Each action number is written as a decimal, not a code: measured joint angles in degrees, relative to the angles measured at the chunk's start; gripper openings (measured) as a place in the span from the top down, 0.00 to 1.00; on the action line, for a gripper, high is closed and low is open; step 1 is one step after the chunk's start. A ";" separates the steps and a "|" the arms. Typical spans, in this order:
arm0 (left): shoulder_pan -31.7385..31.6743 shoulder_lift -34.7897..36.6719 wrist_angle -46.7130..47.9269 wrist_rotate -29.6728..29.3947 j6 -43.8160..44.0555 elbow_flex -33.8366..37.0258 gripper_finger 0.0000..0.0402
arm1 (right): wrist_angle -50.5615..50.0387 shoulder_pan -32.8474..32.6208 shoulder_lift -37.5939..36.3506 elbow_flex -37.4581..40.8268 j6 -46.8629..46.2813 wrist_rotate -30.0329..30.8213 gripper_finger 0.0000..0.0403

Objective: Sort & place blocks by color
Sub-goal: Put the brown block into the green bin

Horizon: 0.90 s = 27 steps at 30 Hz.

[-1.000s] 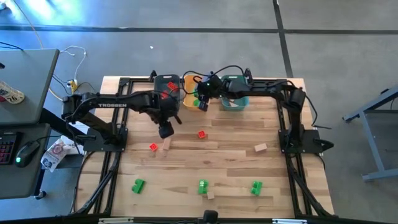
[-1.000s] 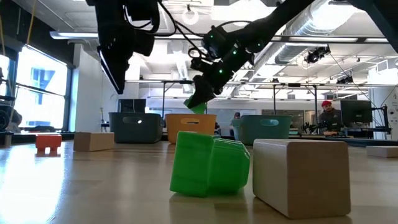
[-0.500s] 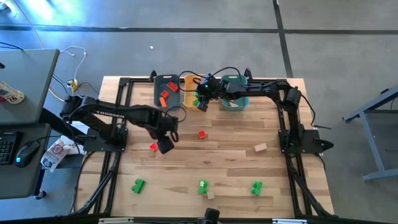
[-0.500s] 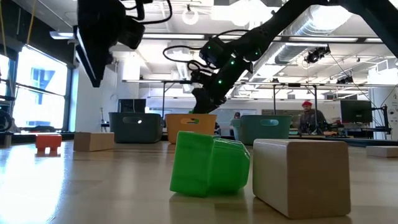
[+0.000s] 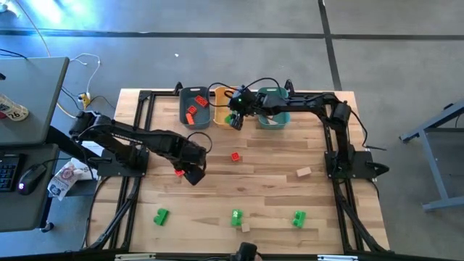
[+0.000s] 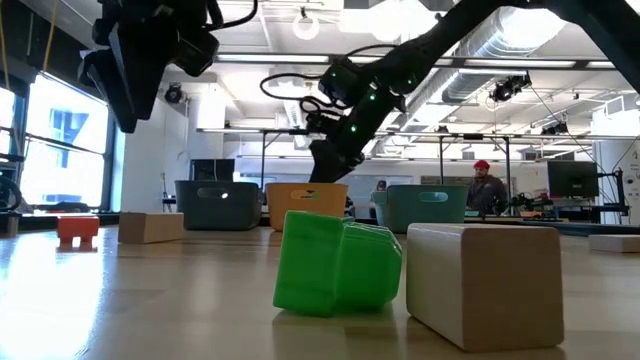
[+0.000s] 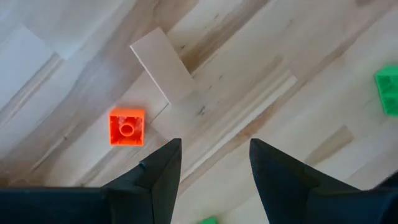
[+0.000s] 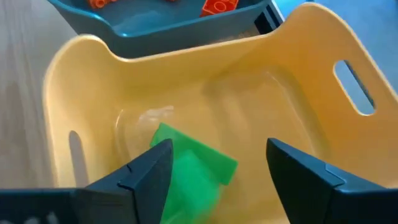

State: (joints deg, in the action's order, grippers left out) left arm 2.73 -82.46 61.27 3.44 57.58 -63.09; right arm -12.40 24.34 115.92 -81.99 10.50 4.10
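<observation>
Now the right gripper [image 8: 211, 165] has let go: its jaws stand spread over the yellow bin [image 8: 298, 93], the green block [image 8: 193, 168] loose inside. Meanwhile the left gripper [image 7: 211, 165] has moved level over the worktop [image 5: 275, 181], jaws apart and empty, above a red block [image 7: 127, 127].

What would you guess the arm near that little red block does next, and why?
Probably the left gripper lowers toward the red block to pick it up. Its fingers stand apart and empty above the table, with the red block and a tan block just ahead. The blue-grey bin already holds red pieces, so red looks like its job. The right gripper, fingers apart, hangs over a green block in the yellow bin.
</observation>
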 joint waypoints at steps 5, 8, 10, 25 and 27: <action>-0.30 0.00 -0.69 -3.27 3.05 0.51 0.57 | -9.85 0.00 0.00 -6.57 0.05 0.00 0.38; -1.39 -0.04 -1.67 -3.92 4.31 2.30 0.57 | -15.07 0.00 0.00 -11.20 0.47 -0.24 0.38; -2.20 -0.04 -2.06 -4.39 4.54 3.67 0.57 | -18.31 0.00 0.00 -13.98 1.15 -0.33 0.38; -3.89 -3.70 -9.19 -7.19 7.39 7.23 0.57 | -29.20 -0.02 -0.02 -26.89 6.33 4.80 0.37; -3.85 -4.88 -10.34 -7.21 7.39 7.17 0.57 | -29.28 -0.02 -0.02 -27.24 6.49 4.83 0.37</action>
State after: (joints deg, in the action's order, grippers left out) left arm -1.12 -87.33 50.93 -3.77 64.97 -55.92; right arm -41.69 24.32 115.90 -109.23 16.99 8.93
